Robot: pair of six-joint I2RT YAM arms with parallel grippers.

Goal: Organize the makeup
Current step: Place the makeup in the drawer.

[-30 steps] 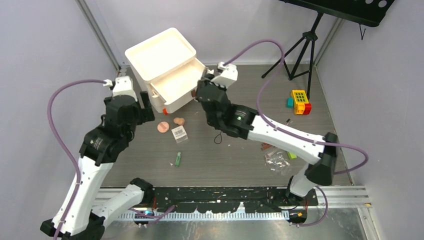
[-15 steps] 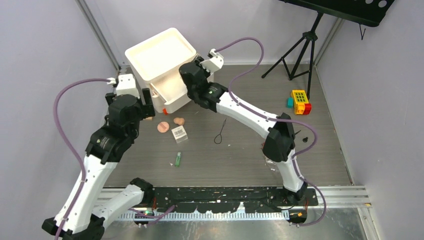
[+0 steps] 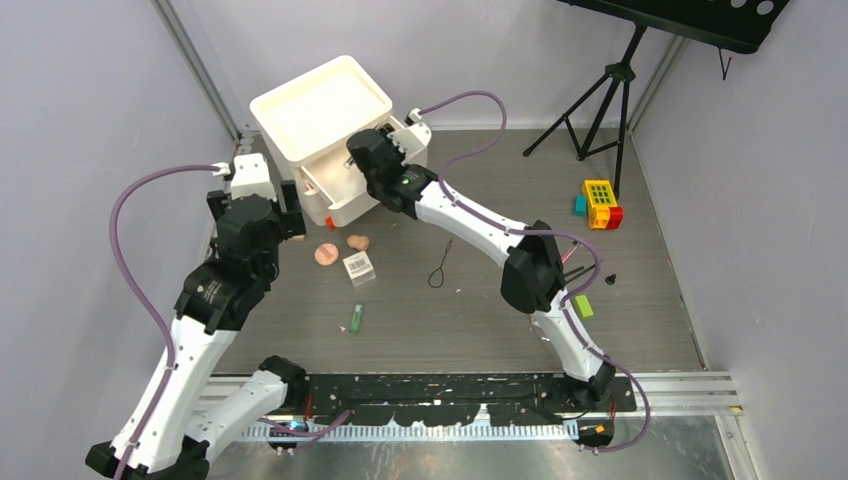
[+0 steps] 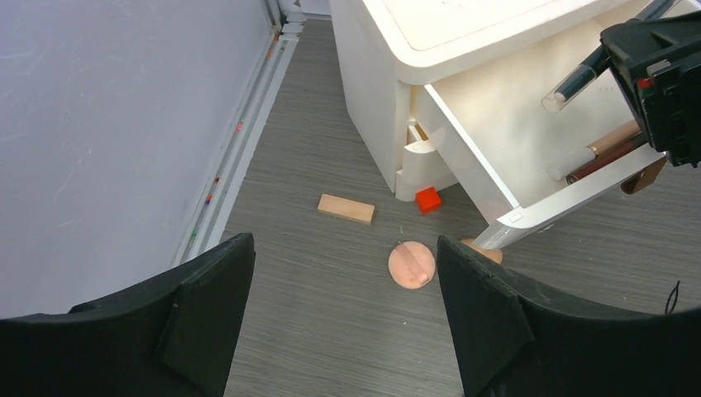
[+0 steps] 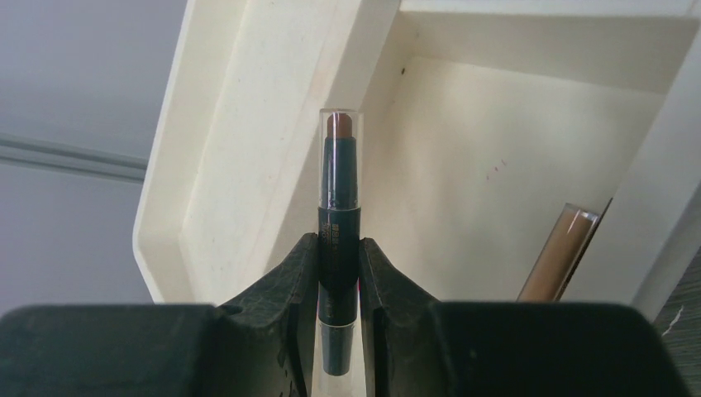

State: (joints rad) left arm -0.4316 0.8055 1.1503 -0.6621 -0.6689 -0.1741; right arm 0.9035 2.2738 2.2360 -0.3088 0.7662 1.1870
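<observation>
The top view hides what the right wrist view shows: the right pincer clamped on one makeup stick, centre frame, over the open drawer. The left wrist view shows the left pincer open, one pink puff lower centre, and two pencils in the drawer.

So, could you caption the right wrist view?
Right hand grips a clear-capped makeup stick over the open white drawer.

Top external: set high behind the arm bases, aimed down at the surface.
Left wrist: angled down near the drawer unit.
Right wrist: held close, facing into the open drawer.
Shared: that drawer (in all three).
</observation>
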